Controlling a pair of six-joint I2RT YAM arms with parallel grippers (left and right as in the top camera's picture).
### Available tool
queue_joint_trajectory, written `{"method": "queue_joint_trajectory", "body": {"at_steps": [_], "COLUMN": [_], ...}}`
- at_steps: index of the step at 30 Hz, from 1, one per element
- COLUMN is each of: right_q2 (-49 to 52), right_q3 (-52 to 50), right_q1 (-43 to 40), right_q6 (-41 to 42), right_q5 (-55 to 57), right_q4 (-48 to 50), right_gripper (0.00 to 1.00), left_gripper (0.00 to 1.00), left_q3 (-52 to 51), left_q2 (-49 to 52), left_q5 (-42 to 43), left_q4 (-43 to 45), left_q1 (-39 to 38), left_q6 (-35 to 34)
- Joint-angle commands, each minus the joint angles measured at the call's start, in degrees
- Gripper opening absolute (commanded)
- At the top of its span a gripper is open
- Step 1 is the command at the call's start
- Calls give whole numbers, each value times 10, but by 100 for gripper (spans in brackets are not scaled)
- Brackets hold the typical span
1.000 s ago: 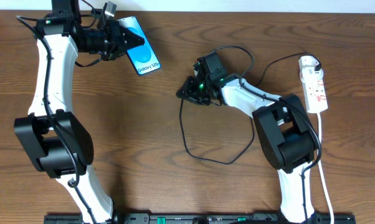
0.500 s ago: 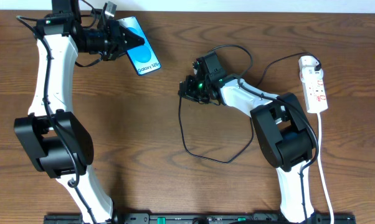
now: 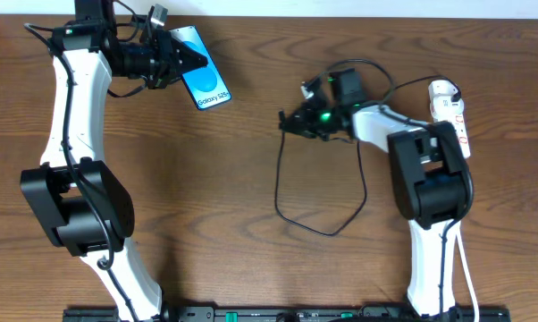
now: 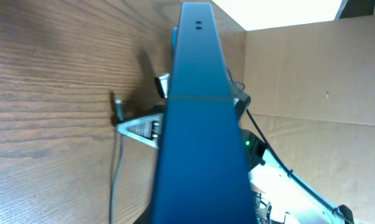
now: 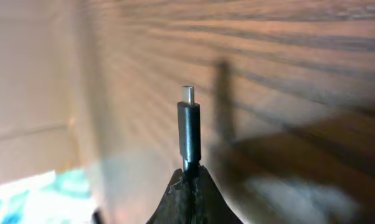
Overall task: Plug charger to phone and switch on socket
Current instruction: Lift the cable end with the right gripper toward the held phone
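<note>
My left gripper (image 3: 189,60) is shut on the phone (image 3: 206,79) and holds it tilted above the table at the back left, its blue "Galaxy S25" screen facing up. In the left wrist view the phone (image 4: 200,124) shows edge-on. My right gripper (image 3: 296,121) is shut on the charger cable (image 3: 315,229) just behind its plug (image 5: 188,124), which points to the back, with a wide gap between it and the phone. The plug also shows in the left wrist view (image 4: 118,107). The white socket (image 3: 458,125) lies at the far right, partly hidden by my right arm.
The black cable loops over the table between the arms and runs back to the socket. The socket's white lead (image 3: 466,259) trails toward the front edge. Cardboard walls (image 4: 312,74) stand beyond the table.
My right arm has swung right and back, carrying the plug and dragging the cable loop to the right. The left arm and the phone have not moved.
</note>
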Motion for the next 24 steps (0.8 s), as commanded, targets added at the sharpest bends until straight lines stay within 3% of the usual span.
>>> {"method": "queue_joint_trajectory", "body": {"at_steps": [1,20,24], "right_q2": [-24,-190,-205], "right_q3": [-2,-2,-2], "right_q1": [-2,50,66], "right_q6": [-88,-74,-55], "right_q5": [-165,-216,-233], "right_q4": [0,-20,-15], "right_gripper": [1,1,1], "left_gripper": [7,7,8], "left_q3": [6,6,6], "left_q2": [-8,-8,-8], "left_q5": [27,243,251], "left_q4": [-1,97,101], "left_q1": [1,1,1], "left_q6": [14,14,14]}}
